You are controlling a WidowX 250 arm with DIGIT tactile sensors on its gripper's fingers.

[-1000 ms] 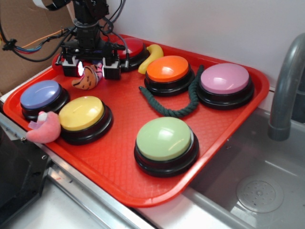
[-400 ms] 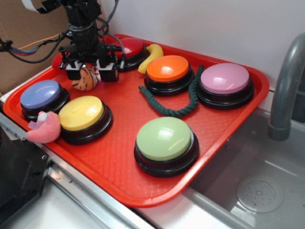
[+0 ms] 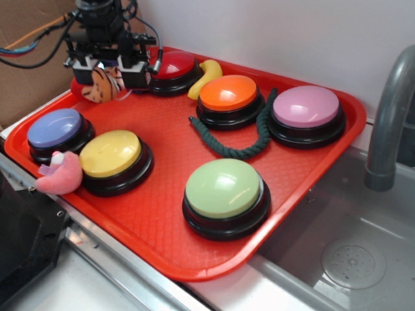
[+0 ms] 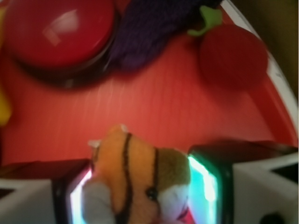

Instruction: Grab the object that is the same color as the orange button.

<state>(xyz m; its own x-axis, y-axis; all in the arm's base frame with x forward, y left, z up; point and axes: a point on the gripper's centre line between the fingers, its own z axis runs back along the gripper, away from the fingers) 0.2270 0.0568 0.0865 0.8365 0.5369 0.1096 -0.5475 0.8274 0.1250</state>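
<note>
My claw [image 3: 104, 70] is clenched on the small orange plush toy with dark stripes and cream patches [image 3: 99, 85], held above the far left corner of the red plastic tray [image 3: 162, 220], left of the glossy orange dome button [image 3: 228, 93]. I judge the grab made; next comes a steady lift, keeping the squeeze.
</note>
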